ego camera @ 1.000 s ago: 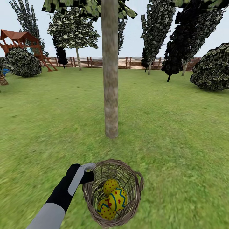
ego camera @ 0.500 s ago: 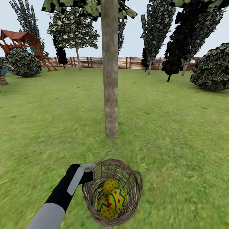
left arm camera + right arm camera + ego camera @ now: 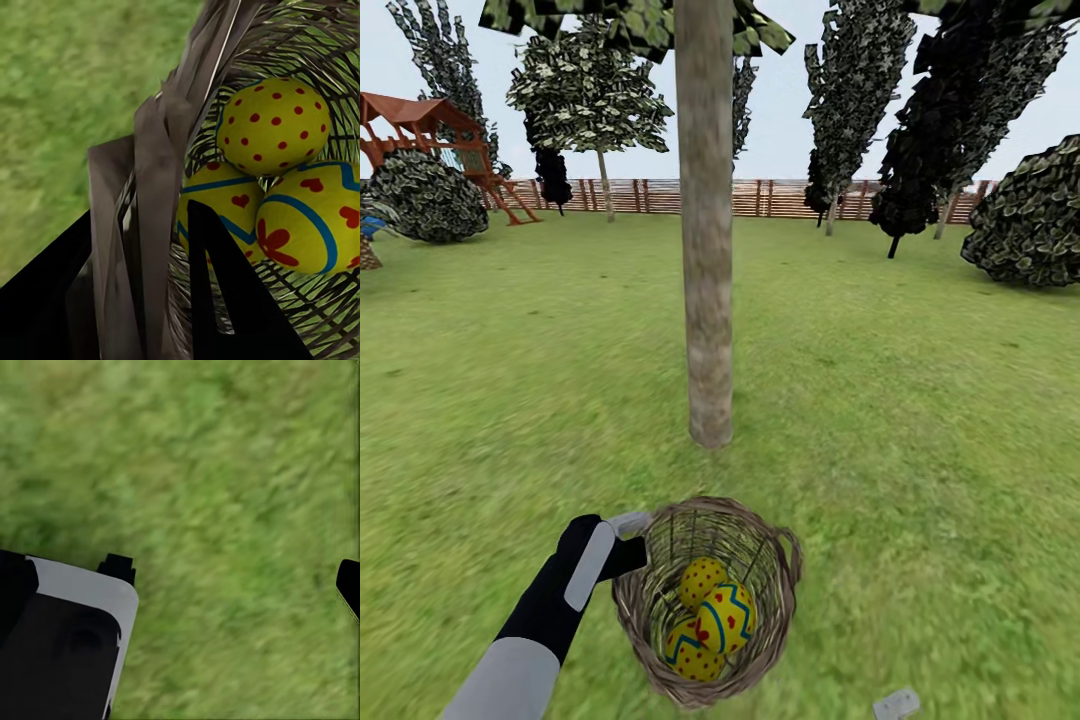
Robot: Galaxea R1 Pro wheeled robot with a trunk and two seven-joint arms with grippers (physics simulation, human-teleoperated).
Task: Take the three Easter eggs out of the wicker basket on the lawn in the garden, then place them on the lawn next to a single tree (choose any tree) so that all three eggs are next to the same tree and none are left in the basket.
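Against the tree (image 3: 708,300), the wicker basket (image 3: 660,590) in the left gripper (image 3: 628,540) now sits slightly further left and higher, and the right gripper's tip (image 3: 896,704) appears over the lawn (image 3: 920,450).

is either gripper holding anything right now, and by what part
The left gripper holds the wicker basket by its rim wall, one finger inside and one outside. The right gripper is open over the lawn, holding nothing.
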